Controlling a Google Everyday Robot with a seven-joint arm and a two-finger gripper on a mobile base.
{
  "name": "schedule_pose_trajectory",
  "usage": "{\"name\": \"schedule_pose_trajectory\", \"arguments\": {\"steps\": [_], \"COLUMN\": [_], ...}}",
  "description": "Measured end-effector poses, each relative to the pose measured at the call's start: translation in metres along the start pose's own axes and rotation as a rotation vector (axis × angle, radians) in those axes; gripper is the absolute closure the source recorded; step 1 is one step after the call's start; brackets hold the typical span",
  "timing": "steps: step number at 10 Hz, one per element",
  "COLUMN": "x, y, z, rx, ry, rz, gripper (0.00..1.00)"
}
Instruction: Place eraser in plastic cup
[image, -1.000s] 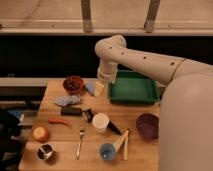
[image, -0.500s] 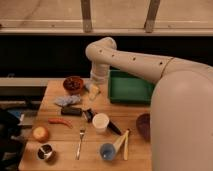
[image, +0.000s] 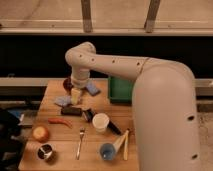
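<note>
The eraser is a dark bar lying flat on the wooden table, left of centre. My gripper hangs well above and slightly behind it, with nothing seen in it. The light-blue plastic cup stands upright near the front edge, well to the right of and in front of the eraser. The arm reaches in from the right.
A white cup stands between eraser and blue cup, with a stubby black item beside it. Around are a red chili, an orange fruit, a metal cup, a fork, wooden sticks, a green tray, a blue pad and a dark bowl.
My arm has swung left and slightly down, carrying the gripper from beside the green tray to high over the eraser. The objects on the table have not moved.
</note>
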Motion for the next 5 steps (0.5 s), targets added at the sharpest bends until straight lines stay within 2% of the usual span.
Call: {"name": "schedule_pose_trajectory", "arguments": {"steps": [3,5], "x": [-0.046,-0.064], "y": [0.026,0.051], "z": [0.033,0.053], "rx": [-0.057,-0.141], "ry": [0.014,0.027], "rz": [-0.136,-0.263], "gripper": [0.20,0.20]}}
